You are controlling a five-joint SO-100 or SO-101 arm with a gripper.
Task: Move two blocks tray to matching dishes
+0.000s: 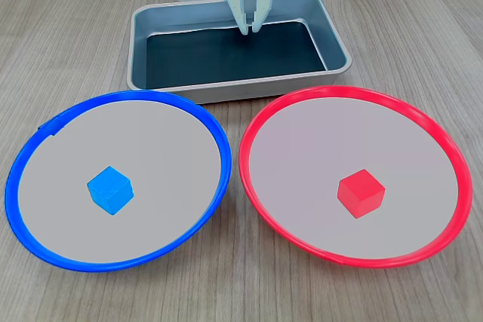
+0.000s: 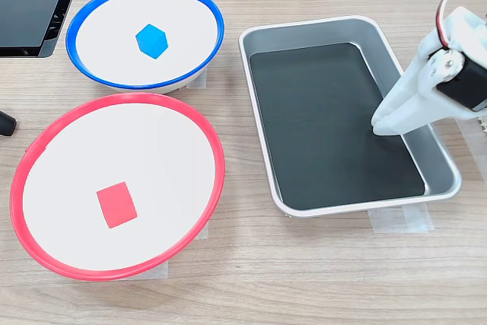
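Both blocks already lie away from the jaws, the blue block (image 1: 110,189) in the blue dish (image 1: 30,157) and the red block (image 1: 361,192) in the red dish (image 1: 453,157), while the gripper (image 1: 252,30) hangs over the tray (image 1: 332,35), jaws nearly together, holding nothing.
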